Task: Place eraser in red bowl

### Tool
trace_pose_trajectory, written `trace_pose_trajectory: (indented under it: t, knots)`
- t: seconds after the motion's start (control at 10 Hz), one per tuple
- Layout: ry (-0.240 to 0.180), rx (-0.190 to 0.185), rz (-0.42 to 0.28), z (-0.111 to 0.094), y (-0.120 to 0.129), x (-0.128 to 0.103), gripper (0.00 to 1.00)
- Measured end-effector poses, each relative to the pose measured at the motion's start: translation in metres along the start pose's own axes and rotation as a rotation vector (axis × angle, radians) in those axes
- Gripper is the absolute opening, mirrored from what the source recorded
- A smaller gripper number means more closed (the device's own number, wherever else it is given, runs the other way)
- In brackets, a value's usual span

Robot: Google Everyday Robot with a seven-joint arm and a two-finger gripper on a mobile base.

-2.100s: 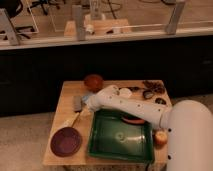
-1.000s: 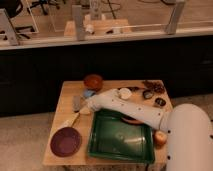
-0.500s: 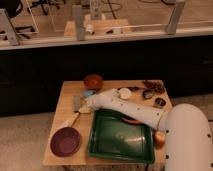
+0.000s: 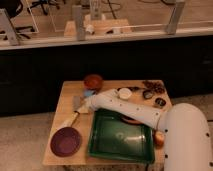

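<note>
The eraser (image 4: 77,102) is a small grey block lying on the left part of the wooden table (image 4: 59,156). My gripper (image 4: 84,106) is at the end of the white arm that reaches leftward across the table. It sits right at the eraser's right edge, low over the tabletop. The red bowl (image 4: 93,80) stands at the table's back edge, just behind the gripper and the eraser. It looks empty.
A blue sponge (image 4: 89,93) lies between the red bowl and the gripper. There is a maroon dish (image 4: 65,141) at the front left and a green tray (image 4: 120,139) at the front centre. A brush (image 4: 69,121) lies near the dish. A white cup (image 4: 124,93), dark small items (image 4: 152,88) and a round fruit (image 4: 160,138) are on the right.
The arm's end has moved a little left and lower, closing on the eraser. The eraser and the bowl have not moved.
</note>
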Motion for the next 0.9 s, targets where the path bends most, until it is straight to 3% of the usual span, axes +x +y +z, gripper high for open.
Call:
trace_pose_trajectory:
  t: [0.4, 0.5, 0.9]
  knots:
    - [0.008, 0.003, 0.032, -0.0035, 0.0054, -0.0010, 0.58]
    - [0.010, 0.003, 0.037, -0.0031, 0.0058, 0.0000, 0.53]
    - [0.013, 0.003, 0.048, -0.0007, 0.0081, 0.0032, 0.13]
